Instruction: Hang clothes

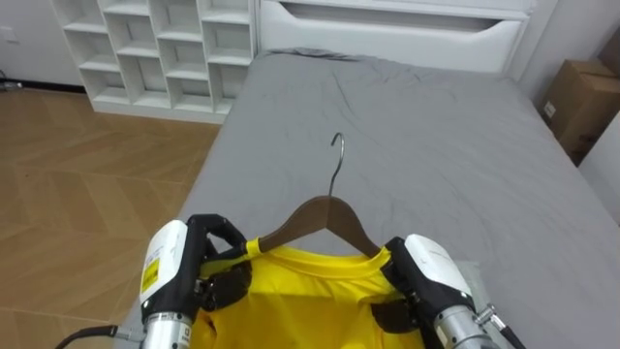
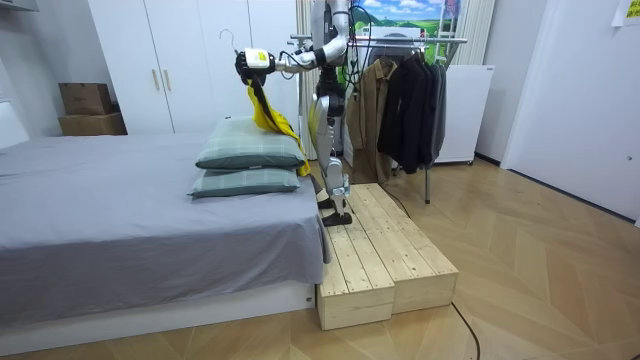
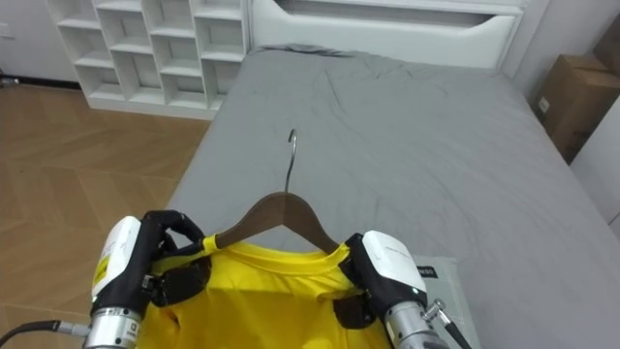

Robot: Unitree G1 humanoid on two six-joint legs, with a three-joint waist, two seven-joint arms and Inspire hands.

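The left hand (image 1: 215, 254), at seven o'clock in the eye views, has its fingers curled round one end of a wooden hanger (image 1: 325, 208) and the cloth draped over it. The right hand (image 1: 426, 271), at five o'clock, folds its fingers down over the hanger's other end in the same way. A yellow shirt (image 1: 300, 301) sits on the hanger between the two hands, its collar just under the hanger's middle. The metal hook (image 1: 337, 145) rises toward twelve o'clock.

Beyond the hanger lies a grey bed (image 1: 436, 126), running up to a white headboard (image 1: 387, 24) at twelve o'clock. A white shelf unit (image 1: 155, 48) stands at eleven o'clock and a cardboard box (image 1: 576, 97) at two o'clock.

In the room view the robot stands on a wooden platform (image 2: 385, 250) just beside the bed, arms stretched toward the room view's left. The shirt hangs from its hands above two stacked pillows (image 2: 250, 150). A clothes rack (image 2: 410, 95) with dark garments stands behind it.
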